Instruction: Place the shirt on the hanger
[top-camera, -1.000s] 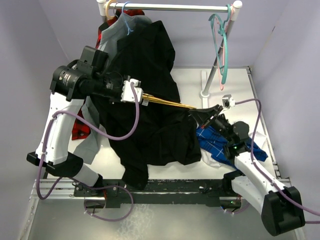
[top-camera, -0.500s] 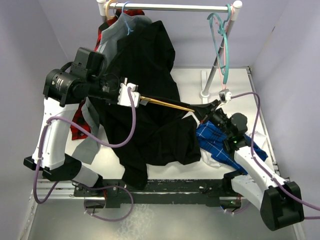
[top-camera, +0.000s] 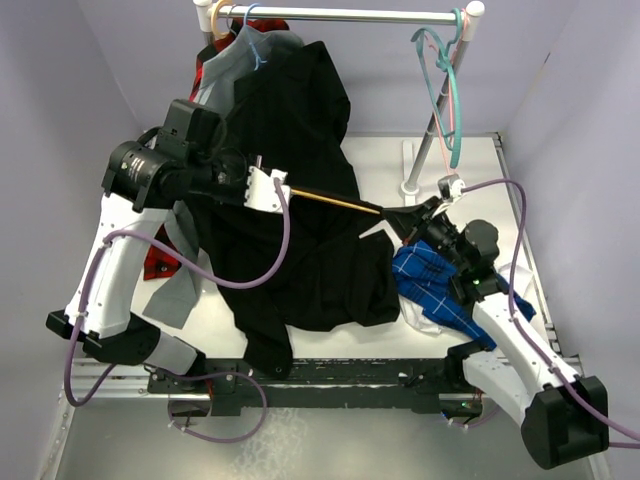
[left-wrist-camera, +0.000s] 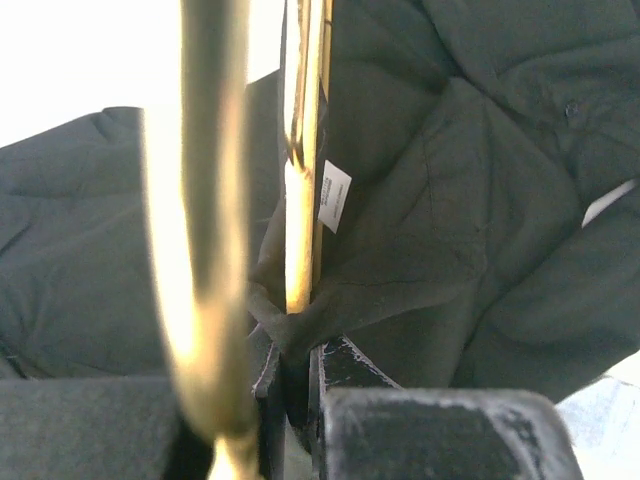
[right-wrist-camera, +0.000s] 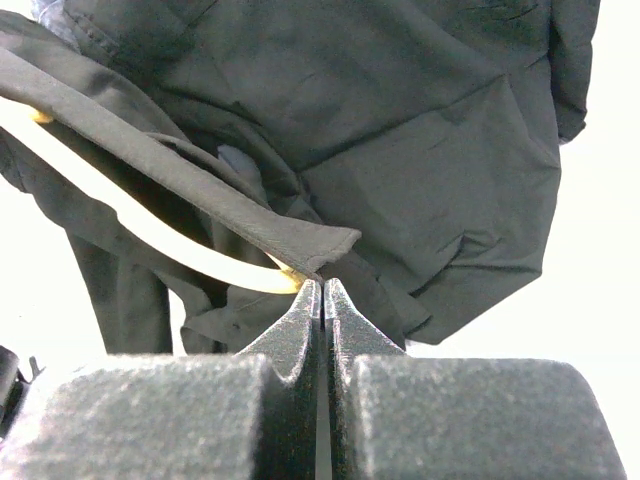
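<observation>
L end effector (top-camera: 284, 189) is clamping the hanger (top-camera: 335, 200) while R end effector (top-camera: 405, 217), fingers pressed together, is pinching an edge of the shirt (top-camera: 300, 262) above the surface (top-camera: 472, 166).

The left arm (top-camera: 110, 270) is raised, forearm reaching right, left gripper (top-camera: 287, 192) clamped on the hanger (top-camera: 335, 201); the right arm (top-camera: 505, 335) stretches forward-left, right gripper (top-camera: 402, 215) pinched tight on the shirt (top-camera: 320, 270)

Shirt (top-camera: 300, 250) spread at centre of bench (top-camera: 380, 160). Hanger (top-camera: 335, 201) lies across it, between left claw (top-camera: 290, 192) and right claw (top-camera: 396, 214). Checked shirt (top-camera: 440, 290) to its right; rail (top-camera: 340, 15) behind.
</observation>
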